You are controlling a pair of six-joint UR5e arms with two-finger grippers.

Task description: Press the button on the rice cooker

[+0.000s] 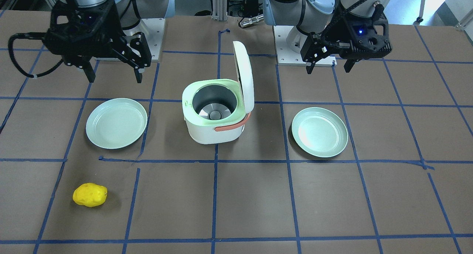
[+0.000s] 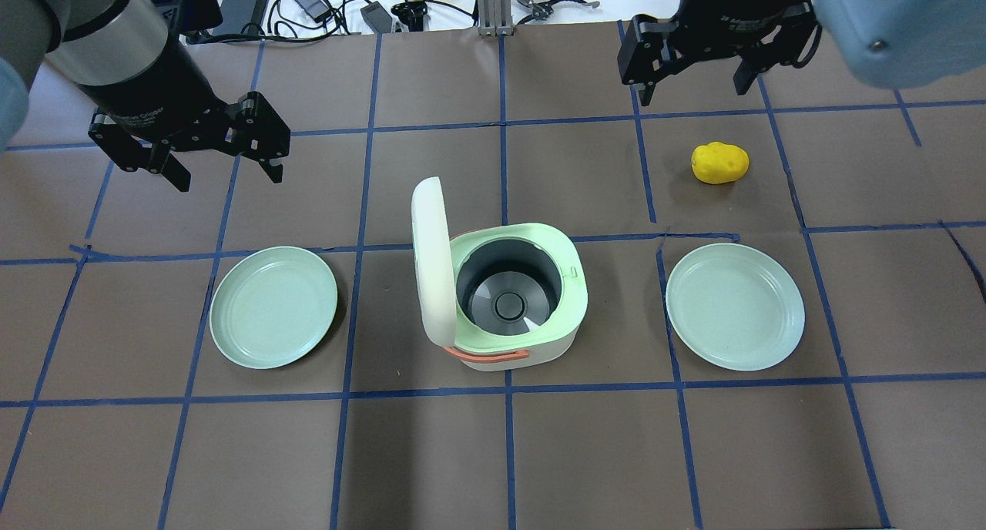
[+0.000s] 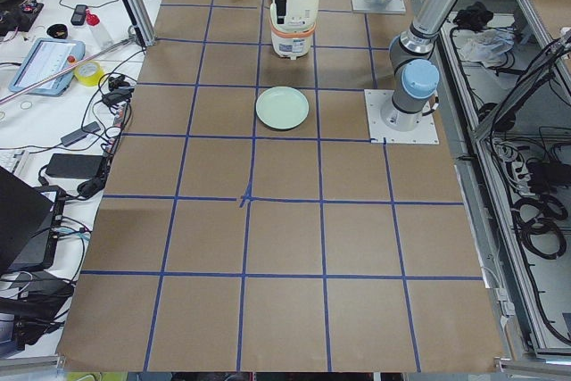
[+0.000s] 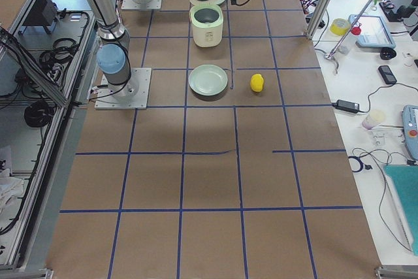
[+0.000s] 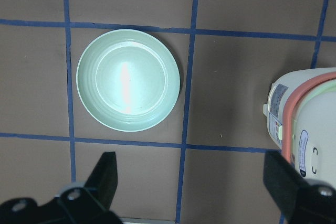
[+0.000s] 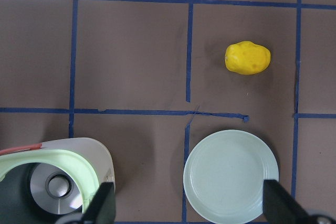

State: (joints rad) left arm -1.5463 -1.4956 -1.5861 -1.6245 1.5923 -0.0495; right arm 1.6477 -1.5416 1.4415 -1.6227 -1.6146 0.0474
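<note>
Yellow potato (image 1: 89, 195) lay nearest the front camera, alone on the bench (image 1: 236, 213) on the robot's right side, well apart from everything else. Rice cooker (image 2: 539, 345) stood mid-bench between two empty green plates, left plate (image 2: 273, 306) and right plate (image 2: 736, 306), touching neither. Its lid (image 2: 431, 260) stood upright on the cooker's robot-left side, and the inner pot (image 2: 477, 272) was bare and empty. Left pincer (image 2: 227, 177) hung high over the left plate's side, jaws spread, holding nothing. Right pincer (image 2: 695, 91) hung the same way over the right plate's side, spread and empty. Neither touched the cooker; both were well apart from it. Couldn't pick out the button with confidence; a small tab (image 2: 574, 270) on the cooker's top edge opposite the lid may have been it. My read: if the button was the lid release, the open lid meant the press was done. If it was some other button, nothing showed contact, so approach and press were both left.
</note>
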